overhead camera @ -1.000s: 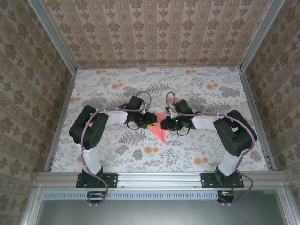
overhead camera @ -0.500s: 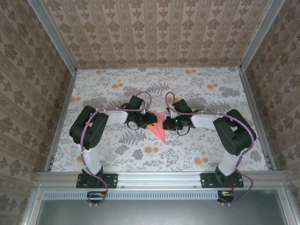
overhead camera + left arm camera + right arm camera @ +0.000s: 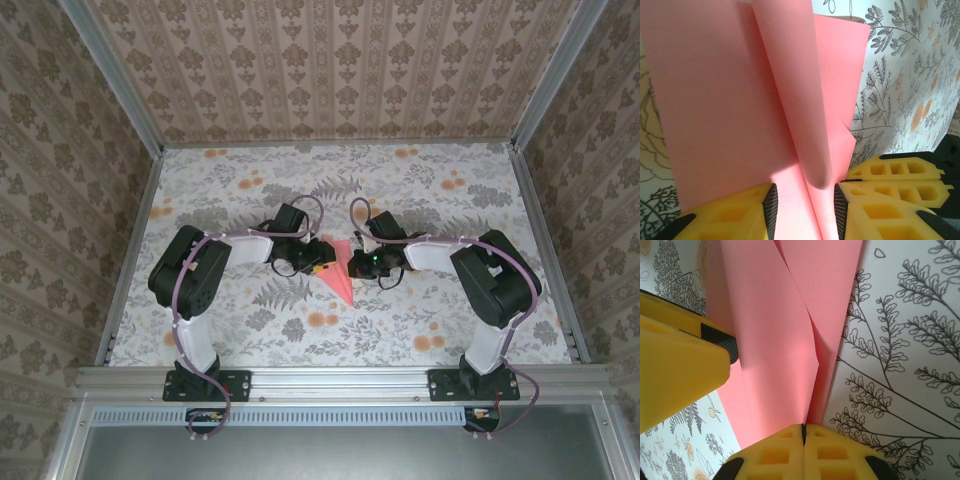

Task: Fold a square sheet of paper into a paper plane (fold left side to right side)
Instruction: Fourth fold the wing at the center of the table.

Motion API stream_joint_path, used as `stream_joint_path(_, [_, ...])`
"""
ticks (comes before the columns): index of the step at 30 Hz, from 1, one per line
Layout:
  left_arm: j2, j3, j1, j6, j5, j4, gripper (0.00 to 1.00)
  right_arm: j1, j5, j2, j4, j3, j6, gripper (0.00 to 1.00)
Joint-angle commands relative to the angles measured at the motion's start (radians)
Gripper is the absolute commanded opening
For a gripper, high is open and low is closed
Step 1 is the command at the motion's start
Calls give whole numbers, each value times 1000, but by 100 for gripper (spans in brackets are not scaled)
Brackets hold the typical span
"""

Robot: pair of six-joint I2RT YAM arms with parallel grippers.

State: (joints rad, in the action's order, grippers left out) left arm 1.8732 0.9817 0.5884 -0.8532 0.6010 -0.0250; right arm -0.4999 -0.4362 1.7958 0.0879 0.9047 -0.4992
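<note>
right gripper [image 3: 803,430]: pinched tight on the paper plane [image 3: 772,340] edge; keep it anchored
left gripper [image 3: 805,201]: jaws slightly apart astride its lifted half; carry that rightward, edges aligned, then press

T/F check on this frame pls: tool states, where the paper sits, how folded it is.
1. The right tool is pinched shut on the paper. True.
2. The left tool is clamped tight. False: its pads stand apart, with a curled paper flap between them.
3. The paper lies between the two tools, around the middle of the table. True.
4. The paper is a flat, unfolded square. False: it is folded, with layered flaps and a point toward the table's near edge.
</note>
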Motion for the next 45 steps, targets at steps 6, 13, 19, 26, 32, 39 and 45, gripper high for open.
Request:
stream_joint_path(6, [21, 16, 0, 19, -28, -55, 38, -14, 69, 19, 86, 28, 43, 2])
stream_joint_path(13, [-26, 26, -1, 43, -17, -49, 38, -26, 85, 39, 115, 33, 53, 2])
stream_joint_path(19, [-67, 86, -2, 97, -9, -108, 30, -35, 104, 48, 130, 29, 55, 1])
stream_joint_path(26, [9, 163, 7, 108, 36, -106, 19, -39, 109, 48, 140, 33, 58, 1])
stream_joint_path(32, [81, 207, 16, 113, 84, -99, 17, -41, 114, 52, 149, 39, 62, 1])
stream_joint_path(39, [121, 205, 17, 123, 61, -119, 16, -42, 123, 53, 163, 42, 66, 1])
stream_joint_path(45, [146, 189, 13, 125, 18, -133, 16, -43, 134, 56, 179, 46, 73, 0])
